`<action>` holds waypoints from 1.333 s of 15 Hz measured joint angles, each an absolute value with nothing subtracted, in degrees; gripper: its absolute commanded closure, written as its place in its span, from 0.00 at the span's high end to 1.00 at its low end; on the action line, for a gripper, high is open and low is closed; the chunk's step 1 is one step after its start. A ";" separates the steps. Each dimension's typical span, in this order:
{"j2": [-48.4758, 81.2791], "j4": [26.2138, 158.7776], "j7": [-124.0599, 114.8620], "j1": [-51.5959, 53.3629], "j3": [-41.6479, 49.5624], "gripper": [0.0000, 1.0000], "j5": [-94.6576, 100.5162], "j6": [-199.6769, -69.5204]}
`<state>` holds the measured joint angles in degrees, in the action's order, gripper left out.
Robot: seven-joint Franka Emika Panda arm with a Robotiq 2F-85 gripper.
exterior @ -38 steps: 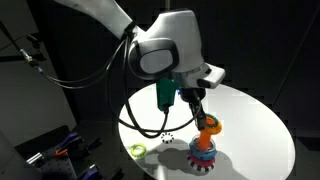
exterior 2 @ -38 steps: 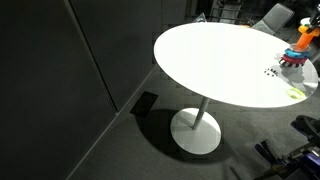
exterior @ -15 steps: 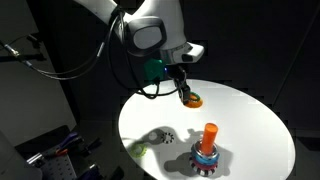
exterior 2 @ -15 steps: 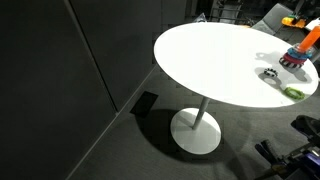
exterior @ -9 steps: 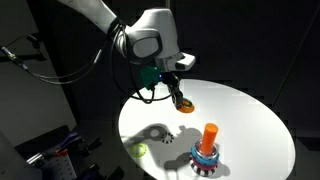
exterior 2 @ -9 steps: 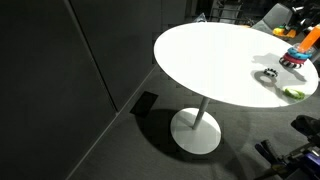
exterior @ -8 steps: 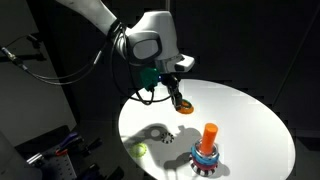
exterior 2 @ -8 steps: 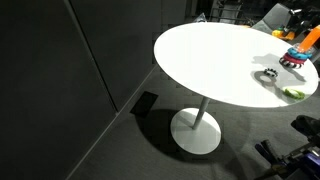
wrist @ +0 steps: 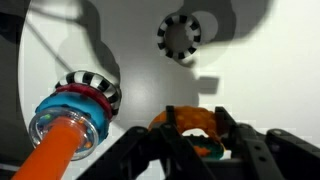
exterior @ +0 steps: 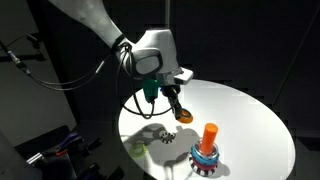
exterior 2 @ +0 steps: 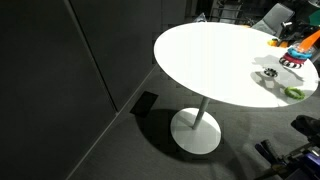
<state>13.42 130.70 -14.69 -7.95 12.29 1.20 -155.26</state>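
1 ring [wrist: 190, 121] in hand [exterior: 181, 112] | over table [exterior: 255, 115] | peg stack [exterior: 205, 152] on table, near

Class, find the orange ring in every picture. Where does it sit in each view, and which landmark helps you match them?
In an exterior view: the orange ring is mid-picture, held in the gripper, up and left of the orange peg.
In an exterior view: the ring is near the top right corner, left of the peg.
Wrist view: the ring is bottom centre between the fingers, with the peg at bottom left.
Shared landmark: the orange peg.

An orange ring [wrist: 190, 120], clamped in the pincer [wrist: 196, 138], hangs low over the table [exterior: 250, 120].
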 measured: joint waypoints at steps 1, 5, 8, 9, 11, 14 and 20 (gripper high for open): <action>14.18 130.70 -14.88 -7.92 12.41 0.18 1.20 -156.28; 16.76 130.69 -16.20 -7.01 13.58 0.18 1.23 -160.67; 18.46 130.69 -17.44 -5.50 15.26 0.41 1.49 -163.42; 18.92 130.68 -17.78 -4.95 15.84 0.65 1.50 -163.94; 19.62 130.68 -18.16 -4.02 16.88 0.72 1.50 -164.62; 20.02 130.68 -18.50 -2.88 18.18 0.96 1.50 -164.83; 19.99 130.67 -18.52 -2.39 18.81 1.00 1.50 -164.45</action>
<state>19.99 130.67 -18.52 -2.39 18.81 1.50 -164.45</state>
